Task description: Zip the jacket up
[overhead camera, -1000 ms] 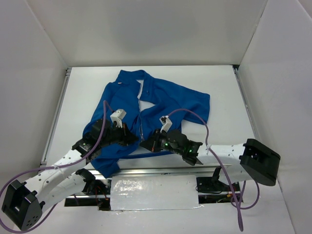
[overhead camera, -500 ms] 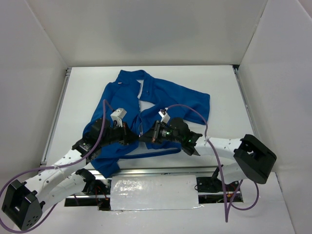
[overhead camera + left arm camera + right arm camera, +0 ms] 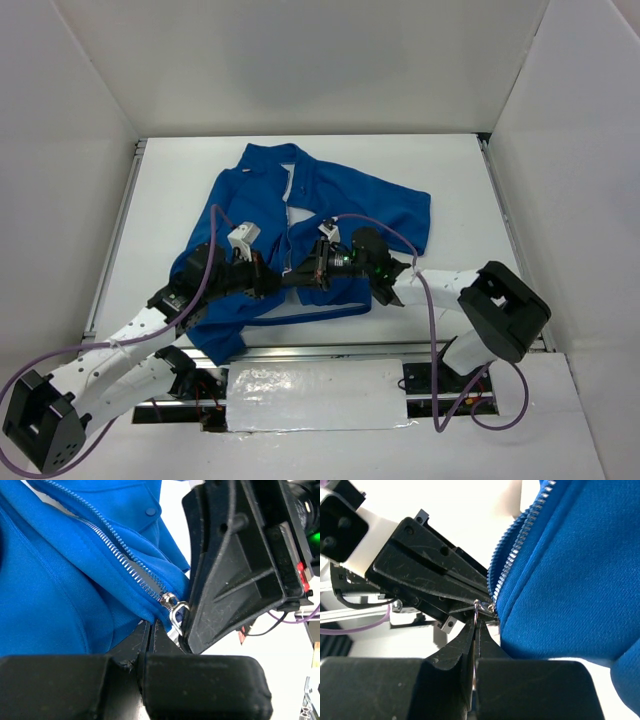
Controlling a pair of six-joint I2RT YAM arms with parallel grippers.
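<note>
Jacket (image 3: pixel 370 205) lies spread on the table (image 3: pixel 460 180), running away from both my pincers. Its collar (image 3: pixel 265 160) is at the far end and the bottom hem is right at my tips.

Left pincer (image 3: pixel 149 625): fully closed, fingers pressed together with blue hem fabric pinched between them, right at the bottom end of the zipper (image 3: pixel 125 562). The fabric bunches up just beyond the tips.

Right pincer (image 3: pixel 476 622): fully closed as well, clamped on the thin metal pull ring (image 3: pixel 476 611). The ring stands edge-on between the two fingers. The slider (image 3: pixel 169 600) sits just past those tips, low on the zipper near the hem.

The two pincers meet nose to nose over the hem, left one coming in from the left and right one from the right, with the slider between them. The tips are just beside each other; I can't tell if they touch.

Beyond the slider the teeth run away from me toward the collar. From the left wrist I see two rows, spreading apart farther out. From the right wrist I see one pale row along the blue edge.

In the overhead view the front gapes open partway toward the collar, far from both pincers.
</note>
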